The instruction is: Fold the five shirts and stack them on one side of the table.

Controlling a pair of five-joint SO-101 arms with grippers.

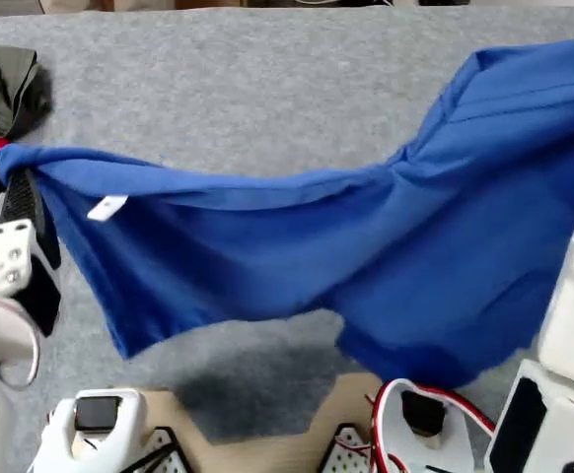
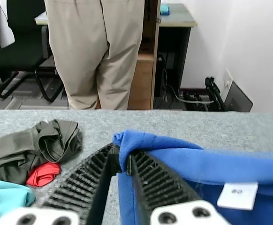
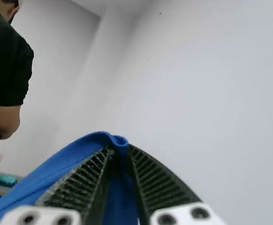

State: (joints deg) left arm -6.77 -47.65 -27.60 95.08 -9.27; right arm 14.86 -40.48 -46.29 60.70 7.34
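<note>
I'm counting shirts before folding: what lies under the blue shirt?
Below the lifted edge of the blue shirt, bare grey table shows, in shadow. Whatever lies beneath its wide right part is covered, so hidden shirts cannot be ruled out.

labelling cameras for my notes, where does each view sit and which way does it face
High view: above the table, looking down on the blue shirt held between both arms; arm bases at the near edge.
Left wrist view: on the left arm, facing across the table into the room; left gripper pinches a shirt corner near the white tag.
Right wrist view: on the right arm, tilted up at a white wall; right gripper pinches another corner.
Shared: high and left wrist views both show the tag and olive shirt.
</note>
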